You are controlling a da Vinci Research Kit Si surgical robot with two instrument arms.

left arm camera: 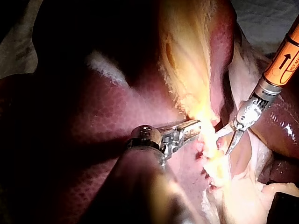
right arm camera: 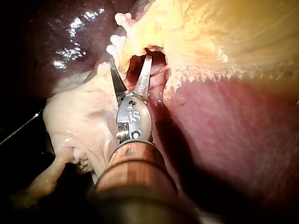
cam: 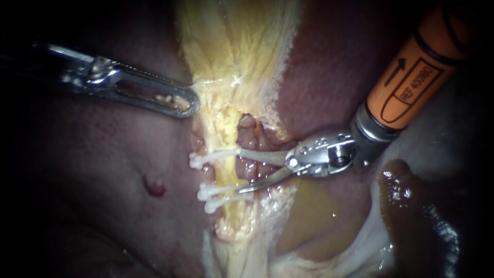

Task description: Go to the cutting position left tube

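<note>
The right instrument's pincer [cam: 241, 171] stands wide open and holds nothing, with its tips at frame centre, just right of the clipped tube [cam: 226, 175]. To do this well, I judge it should ease leftward until the tube lies fully inside the pincer. It should sit between the upper clip [cam: 206, 158] and the 2 lower clips [cam: 208, 198], touching none.
</note>
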